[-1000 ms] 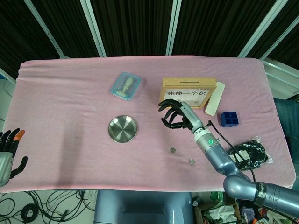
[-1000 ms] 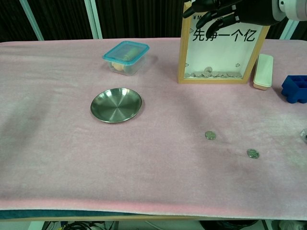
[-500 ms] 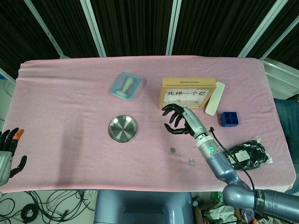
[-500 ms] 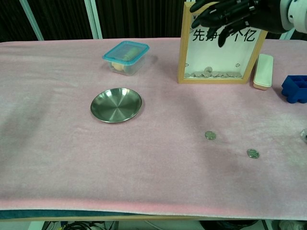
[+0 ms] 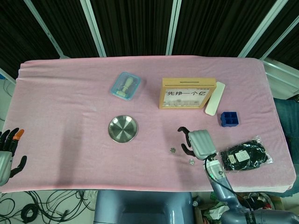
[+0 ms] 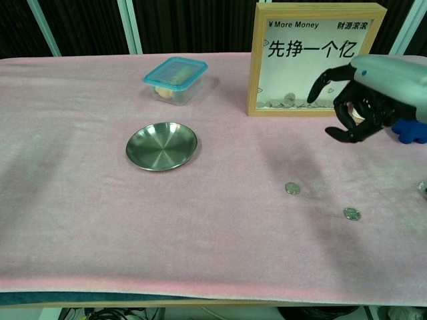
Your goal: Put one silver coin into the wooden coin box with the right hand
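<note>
Right hand (image 5: 198, 141) has pulled back from the wooden coin box (image 5: 188, 93) toward the near edge, now above two silver coins (image 5: 173, 150) on the pink tabletop (image 5: 70, 116), fingers apart and curled, holding nothing. Left hand (image 5: 8, 151) open, near-left corner. Box upright beyond.

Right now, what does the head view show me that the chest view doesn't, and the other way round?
Only the head view shows the left hand at the table's near-left corner, the black cable bundle and the coin box's top slot.

Only the chest view shows the coins piled inside the wooden coin box and its "More Money" header.

Both show the right hand, fingers apart and holding nothing, above two silver coins, the steel dish, the teal-lidded container and the blue block.
</note>
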Tool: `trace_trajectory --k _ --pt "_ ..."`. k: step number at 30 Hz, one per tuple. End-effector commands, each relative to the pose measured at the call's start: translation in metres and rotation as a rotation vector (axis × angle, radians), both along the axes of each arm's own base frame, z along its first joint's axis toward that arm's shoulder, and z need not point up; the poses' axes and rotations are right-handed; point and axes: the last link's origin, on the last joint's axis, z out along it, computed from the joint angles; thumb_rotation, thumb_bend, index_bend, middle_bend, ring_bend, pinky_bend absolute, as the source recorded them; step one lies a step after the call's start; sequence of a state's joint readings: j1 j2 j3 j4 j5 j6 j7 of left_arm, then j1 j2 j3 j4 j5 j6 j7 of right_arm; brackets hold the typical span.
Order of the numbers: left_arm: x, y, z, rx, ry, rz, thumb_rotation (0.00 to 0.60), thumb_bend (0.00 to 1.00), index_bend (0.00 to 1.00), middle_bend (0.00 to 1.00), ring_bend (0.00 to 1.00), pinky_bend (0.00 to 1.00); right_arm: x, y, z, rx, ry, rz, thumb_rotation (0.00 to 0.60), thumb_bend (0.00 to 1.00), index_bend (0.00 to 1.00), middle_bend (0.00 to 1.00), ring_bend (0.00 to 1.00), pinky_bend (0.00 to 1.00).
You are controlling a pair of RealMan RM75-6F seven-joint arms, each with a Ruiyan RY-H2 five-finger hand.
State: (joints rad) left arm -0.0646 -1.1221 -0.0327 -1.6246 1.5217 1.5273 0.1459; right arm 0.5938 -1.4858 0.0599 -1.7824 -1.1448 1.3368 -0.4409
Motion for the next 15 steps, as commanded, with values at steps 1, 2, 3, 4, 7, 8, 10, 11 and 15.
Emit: trace_trajectory --k 1,2,3,4,7,8,10,11,15 --pt "0.0 0.0 0.0 -0.001 0.0 0.001 0.6 0.4 0.06 0.04 0.01 0.0 -0.018 0.022 -0.022 0.0 0.063 0.014 0.6 0.29 0.32 0.73 0.84 0.93" --pt "0.0 0.0 0.0 -0.001 0.001 0.001 0.6 0.4 0.06 0.04 0.01 0.0 -0.021 0.024 -0.026 0.011 0.074 0.011 0.6 0.28 0.32 0.73 0.84 0.93" --pt "0.0 0.0 0.0 -0.001 0.002 0.001 0.6 0.4 0.06 0.04 0.01 0.0 -0.023 0.025 -0.029 0.016 0.081 0.011 0.6 0.28 0.32 0.74 0.84 0.93" --pt "0.0 0.0 0.0 -0.001 0.002 0.001 0.6 0.4 0.06 0.04 0.01 0.0 -0.025 0.027 -0.032 0.017 0.09 0.012 0.6 0.28 0.32 0.74 0.85 0.93" --pt "0.0 0.0 -0.001 -0.003 0.004 0.002 0.6 0.4 0.06 0.04 0.01 0.0 -0.029 0.029 -0.041 0.017 0.115 0.022 0.6 0.28 0.32 0.76 0.86 0.94" --pt "0.0 0.0 -0.001 -0.003 0.005 0.002 0.6 0.4 0.06 0.04 0.01 0.0 -0.03 0.03 -0.044 0.021 0.113 0.021 0.6 0.28 0.32 0.76 0.87 0.94" --pt "-0.001 0.0 -0.001 -0.003 0.006 0.004 0.6 0.4 0.06 0.04 0.01 0.0 -0.03 0.03 -0.049 0.03 0.103 0.015 0.6 0.28 0.33 0.77 0.88 0.95" --pt "-0.001 0.0 -0.001 -0.002 0.007 0.005 0.6 0.4 0.06 0.04 0.01 0.0 -0.03 0.03 -0.052 0.034 0.1 0.014 0.6 0.28 0.33 0.78 0.88 0.95" --pt "-0.001 0.0 -0.001 -0.005 0.009 0.009 0.6 0.4 0.06 0.04 0.01 0.0 -0.031 0.027 -0.061 0.04 0.099 0.011 0.6 0.28 0.34 0.81 0.9 0.96"
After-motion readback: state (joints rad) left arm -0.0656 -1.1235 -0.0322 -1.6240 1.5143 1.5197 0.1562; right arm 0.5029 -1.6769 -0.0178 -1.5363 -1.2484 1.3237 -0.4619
